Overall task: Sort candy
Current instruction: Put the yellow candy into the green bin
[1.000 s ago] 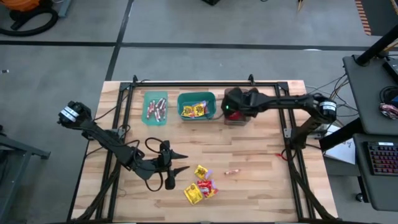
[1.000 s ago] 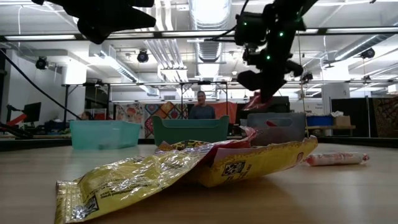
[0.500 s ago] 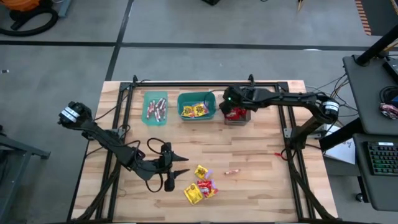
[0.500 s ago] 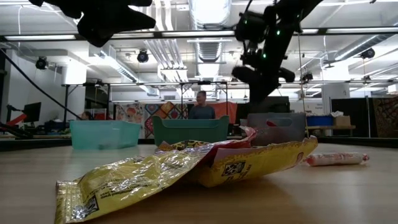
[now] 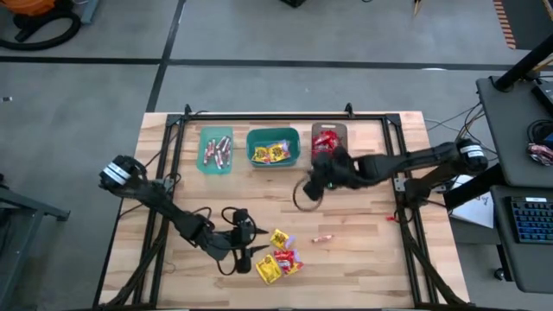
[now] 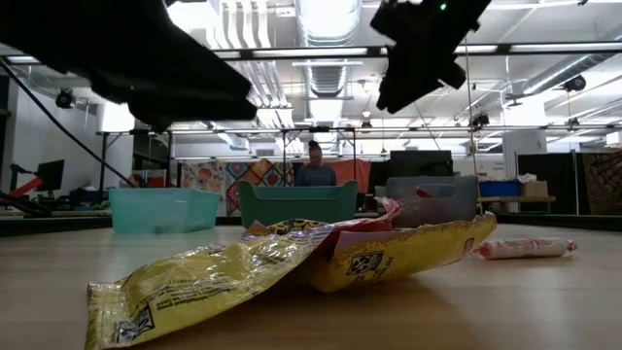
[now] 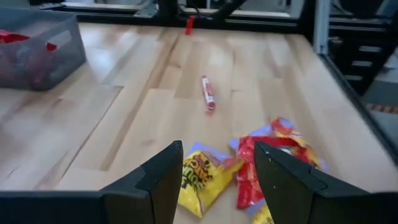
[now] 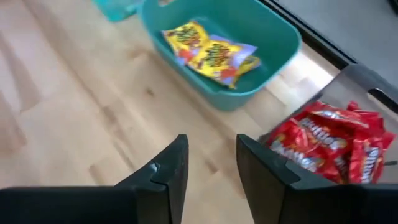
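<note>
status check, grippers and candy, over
Left gripper open, empty, just short of loose candy pile. Right gripper open, empty, near the grey bin of red packets. One stick lies apart. Nothing in the way.

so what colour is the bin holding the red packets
Grey: the bin with the red packets is translucent grey-brown, best seen in the right wrist view.

red packets (image 8: 329,140), yellow packets (image 8: 208,53), teal bin (image 8: 280,34)

We see a wooden table (image 5: 363,250) carrying three bins along its far edge: light teal bin (image 5: 216,150), darker teal bin (image 5: 273,148), grey bin (image 5: 327,136). Directly on the boards nearer us lie a small pile of yellow and red packets (image 5: 278,257) and, apart from it, one pinkish stick (image 5: 322,238).
</note>
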### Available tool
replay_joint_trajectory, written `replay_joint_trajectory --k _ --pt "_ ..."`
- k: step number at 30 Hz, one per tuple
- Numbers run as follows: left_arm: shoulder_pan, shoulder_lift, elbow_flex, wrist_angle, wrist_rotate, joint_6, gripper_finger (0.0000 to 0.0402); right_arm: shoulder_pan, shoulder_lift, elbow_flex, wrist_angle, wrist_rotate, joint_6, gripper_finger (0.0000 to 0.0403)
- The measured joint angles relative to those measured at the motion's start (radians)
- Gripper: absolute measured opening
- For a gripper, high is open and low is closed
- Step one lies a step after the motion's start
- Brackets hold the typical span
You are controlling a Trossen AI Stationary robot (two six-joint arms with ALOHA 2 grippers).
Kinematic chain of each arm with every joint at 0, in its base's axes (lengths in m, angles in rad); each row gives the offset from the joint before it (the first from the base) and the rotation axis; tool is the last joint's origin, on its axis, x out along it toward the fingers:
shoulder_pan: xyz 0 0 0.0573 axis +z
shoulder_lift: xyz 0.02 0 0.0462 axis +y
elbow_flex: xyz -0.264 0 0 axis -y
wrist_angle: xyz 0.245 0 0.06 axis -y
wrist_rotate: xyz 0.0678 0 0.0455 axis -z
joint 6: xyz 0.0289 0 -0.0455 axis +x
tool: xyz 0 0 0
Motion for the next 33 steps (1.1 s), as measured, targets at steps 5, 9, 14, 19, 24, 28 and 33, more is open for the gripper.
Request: replay_joint_trajectory --k 5,9,14,19,24,28,33 --pt "0.028 0.123 0.0 0.128 -0.026 -0.019 0.0181 0.109 0.011 -0.014 0.0 0.056 0.079 0.0128" --pt "0.058 0.202 0.0 0.202 -0.012 -0.098 0.0181 0.17 0.023 -0.031 0.0 0.072 0.136 0.0128" --pt "0.065 0.258 0.0 0.215 -0.008 -0.157 0.0181 0.212 0.048 -0.042 0.002 0.118 0.178 0.013" --pt "0.071 0.309 0.001 0.269 0.008 -0.183 0.0181 0.217 0.064 -0.041 0.022 0.124 0.185 0.013" --pt "0.077 0.393 0.035 0.32 0.003 -0.191 0.0178 0.217 0.067 -0.041 0.028 0.124 0.185 0.013" --pt "0.078 0.414 0.053 0.321 -0.008 -0.206 0.0147 0.218 0.068 -0.041 0.046 0.124 0.185 0.013" --pt "0.078 0.4 0.037 0.299 -0.054 -0.214 0.0055 0.221 0.069 -0.041 0.054 0.125 0.185 0.013"
